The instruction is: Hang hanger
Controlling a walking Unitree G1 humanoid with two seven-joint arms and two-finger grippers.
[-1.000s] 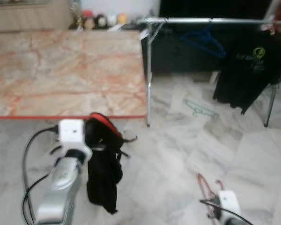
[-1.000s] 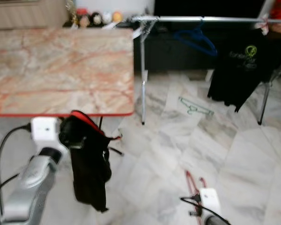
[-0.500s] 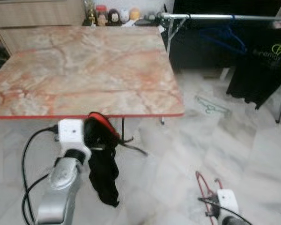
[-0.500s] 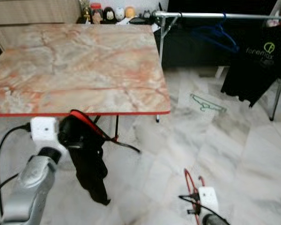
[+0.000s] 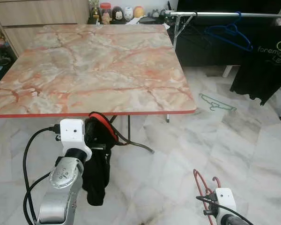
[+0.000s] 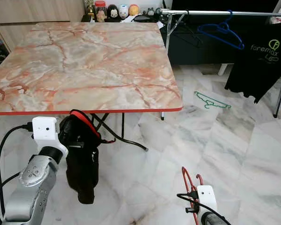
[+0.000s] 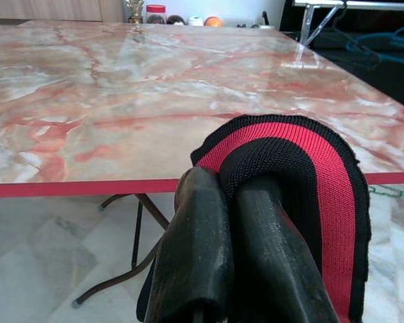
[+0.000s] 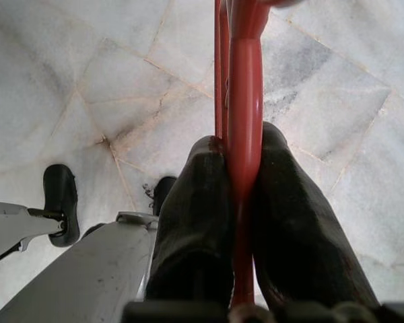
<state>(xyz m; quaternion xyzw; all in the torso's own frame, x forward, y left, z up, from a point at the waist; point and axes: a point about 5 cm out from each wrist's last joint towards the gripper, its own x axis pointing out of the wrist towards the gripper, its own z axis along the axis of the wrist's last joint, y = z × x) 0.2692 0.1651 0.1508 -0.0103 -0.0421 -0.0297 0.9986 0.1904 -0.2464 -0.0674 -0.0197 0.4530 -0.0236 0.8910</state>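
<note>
Camera swung left since a second ago: table (image 5: 107, 56) now took more of the frame, rack (image 5: 225, 15) had slid to the upper right; both arms kept the same hold and spot in frame. At left, left gripper (image 7: 239, 262) was raised just in front of the table's near edge, fingers (image 7: 195, 256) clenched on a black garment (image 5: 97, 173) with a red-trimmed collar; the cloth hung down over the floor (image 5: 168, 173). A dark folding table leg (image 5: 131, 140) showed under the near edge beside it. Small jars and figurines (image 5: 117, 11) sat along the back behind the table's far edge. Low at right, right gripper (image 8: 239, 222) was clamped on a red hanger (image 8: 244, 81), the bar pinched between its fingers (image 8: 192, 229); the hanger stood up from the wrist over the tiles, well apart from the rack. A green hanger (image 5: 217, 104) lay flat on the floor near the rack. At upper right, a blue hanger (image 5: 229, 35) hung on the rail, and a black T-shirt (image 5: 267, 61) with a green logo hung beside it.
</note>
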